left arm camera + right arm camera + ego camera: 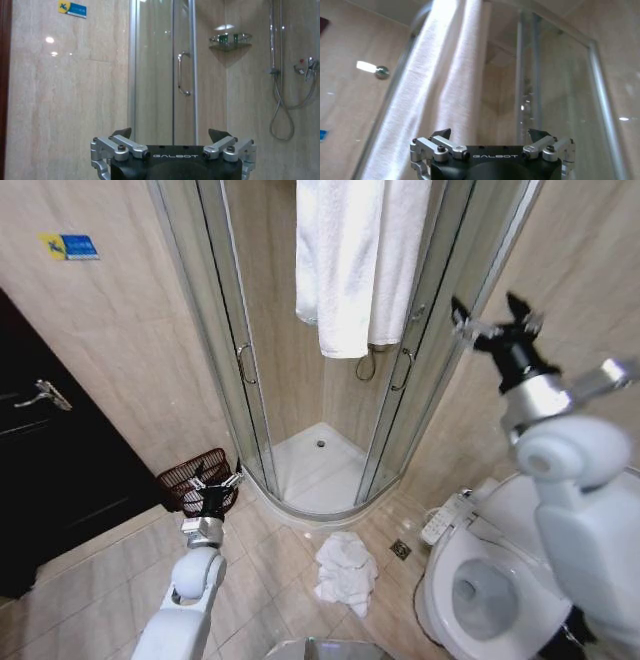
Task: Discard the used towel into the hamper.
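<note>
White and crumpled, a terry-cloth towel (346, 571) lies heaped on the beige tiled floor (270, 570) close in front of the robot, between the white toilet (490, 590) on the right and the left arm on the left. Neither gripper touches it.

To the left of that heap, the left gripper (216, 484) is held well above the floor with its jaws spread wide and nothing between them; in its own wrist view the left gripper's fingertips (121, 132) stand well apart against the wall and the shower door handle. Below and beyond it, against the wall where it meets the shower base, sits the hamper (196, 476), a small dark reddish-brown basket of open bars.

Farther off and much higher, the right gripper (495, 317) is raised near the glass shower enclosure (330, 430), jaws likewise wide open and empty. Over the enclosure's top hangs a second, clean-looking white towel (356, 260), which the right wrist view shows close ahead.

The raised gripper faces the hanging towel, not the floor heap, so that is the one it is going for. The risk, as I judge it, is that this towel could be pinched by a single fold and trail, catching the hamper's rim or tipping the light basket.
</note>
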